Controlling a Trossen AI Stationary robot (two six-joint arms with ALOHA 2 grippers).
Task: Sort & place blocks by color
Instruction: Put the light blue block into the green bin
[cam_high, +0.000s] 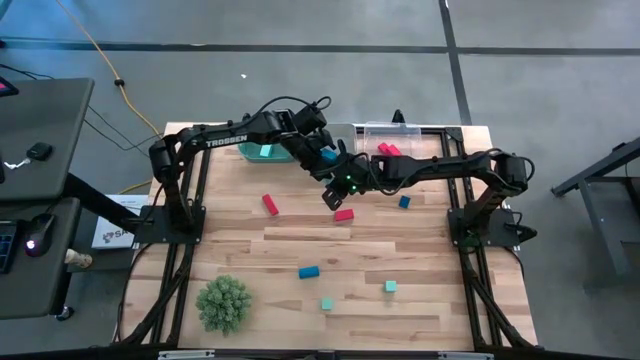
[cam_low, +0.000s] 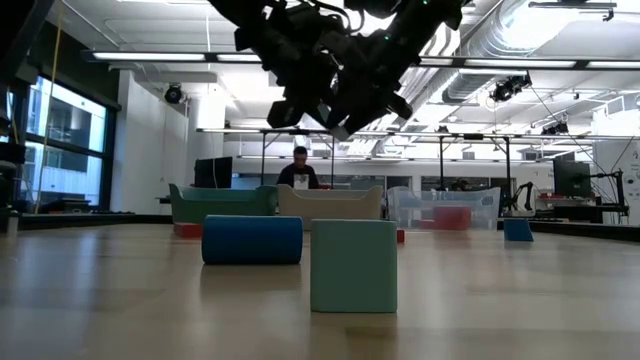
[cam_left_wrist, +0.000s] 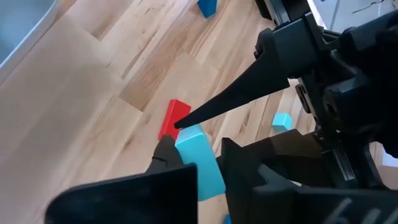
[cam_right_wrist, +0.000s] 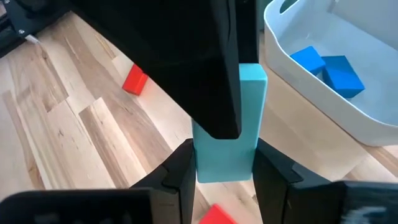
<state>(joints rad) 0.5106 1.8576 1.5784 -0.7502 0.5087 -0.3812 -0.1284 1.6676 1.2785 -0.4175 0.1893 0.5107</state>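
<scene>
A light teal bar (cam_right_wrist: 233, 124) hangs in the air over the table's middle, and my right gripper is shut on it. My left gripper (cam_left_wrist: 198, 155) reaches it from the far left and my right gripper (cam_right_wrist: 224, 163) from the right; in the high view they meet at the left gripper (cam_high: 330, 165) and the right gripper (cam_high: 340, 188). Loose on the table lie a red block (cam_high: 270, 204), another red block (cam_high: 344, 214), a blue block (cam_high: 404, 201), a blue bar (cam_high: 308, 271) and two teal cubes (cam_high: 326, 303). My left gripper is shut with nothing between its two fingers. It slants down from the table's far left. The bar is clear of the table. My right gripper pinches one end of the bar (cam_right_wrist: 224, 168) between its two fingers, slanting down from the right. The bar runs on out of the fingers, and the left gripper's dark finger (cam_right_wrist: 214, 93) covers part of its other end.
Three bins stand along the far edge: a teal one (cam_high: 262, 152), a white one holding blue blocks (cam_right_wrist: 329, 68) and a clear one holding red blocks (cam_high: 395, 145). A green spiky plant ball (cam_high: 224, 303) sits near the front left. The near half of the table has free room.
</scene>
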